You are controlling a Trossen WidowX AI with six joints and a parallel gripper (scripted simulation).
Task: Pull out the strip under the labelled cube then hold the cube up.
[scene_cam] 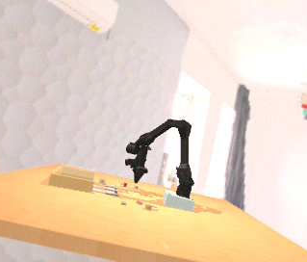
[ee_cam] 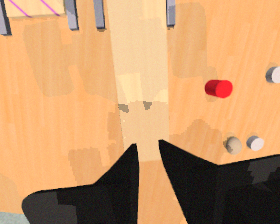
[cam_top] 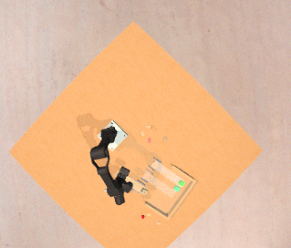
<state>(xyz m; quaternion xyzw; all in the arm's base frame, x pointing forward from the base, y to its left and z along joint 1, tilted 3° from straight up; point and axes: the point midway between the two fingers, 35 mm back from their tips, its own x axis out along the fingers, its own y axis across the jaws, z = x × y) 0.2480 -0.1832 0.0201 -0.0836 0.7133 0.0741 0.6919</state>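
Note:
My gripper [scene_cam: 138, 180] [ee_cam: 147, 146] is partly open and empty, its fingertips over the near end of a pale plain strip [cam_top: 134, 183] [ee_cam: 139, 55]. The strip runs out between two grey guides, and its end lies on the table. A small beige cube with a dark mark [cam_top: 144, 191] [scene_cam: 102, 182] appears to rest on the strip near the guides; it is outside the wrist view. A bright green cube [cam_top: 181, 183] and a teal-green cube [cam_top: 177, 188] are farther back in the walled frame. My fingertips are hidden in the top view.
The walled frame [cam_top: 181, 199] [scene_cam: 71, 183] stands around the strips. A strip with purple lines [ee_cam: 51, 5] lies left of the pale one. A red cylinder [cam_top: 143, 217] [scene_cam: 125, 185] [ee_cam: 221, 88], a white cylinder [ee_cam: 277, 74] and a beige ball [ee_cam: 233, 145] lie right.

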